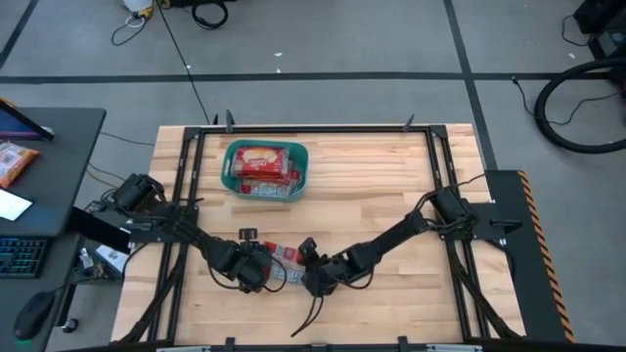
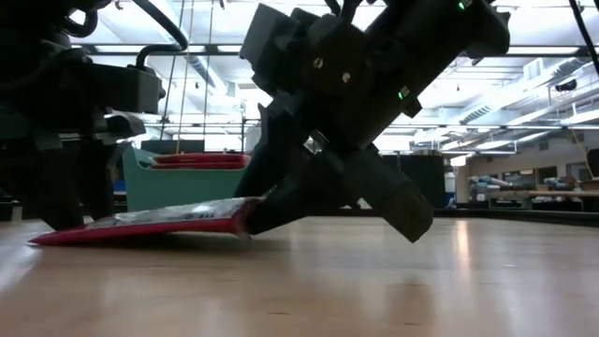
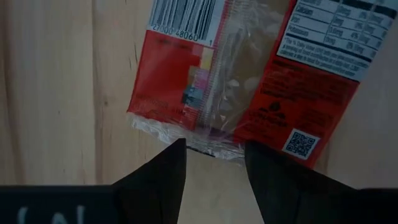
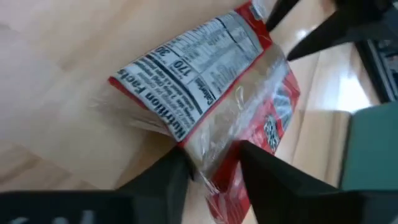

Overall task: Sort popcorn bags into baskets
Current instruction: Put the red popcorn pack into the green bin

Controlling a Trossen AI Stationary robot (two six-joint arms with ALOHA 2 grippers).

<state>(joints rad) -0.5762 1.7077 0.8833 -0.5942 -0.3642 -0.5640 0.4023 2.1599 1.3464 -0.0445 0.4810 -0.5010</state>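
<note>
One red popcorn bag [image 1: 284, 262] lies print-down on the wood between my two grippers, its nutrition label up [image 4: 186, 74]. The teal basket [image 1: 230, 174] stands toward the far edge with several red bags [image 1: 262, 161] inside; its wall also shows in the low view [image 2: 140, 183]. My left gripper [image 3: 214, 152] is open at the bag's clear sealed end [image 3: 186, 134], one fingertip on each side; whether it touches, I cannot tell. My right gripper [image 4: 211, 158] is closing on the bag's other end. My right gripper has the bag's end [image 4: 214, 146] between its two fingers, which lie along the bag. It comes slanting down from the table's right side. That end [image 2: 245, 213] is raised slightly off the wood, while the rest of the bag [image 2: 140, 225] lies flat on the table.
A black frame [image 1: 191, 166] borders the table. A dark cable [image 1: 311, 315] lies near the front edge behind the right gripper. A desk at the left holds a keyboard [image 1: 24, 256] and an orange packet [image 1: 15, 161]. Bare wood [image 1: 391, 186] lies right of the basket.
</note>
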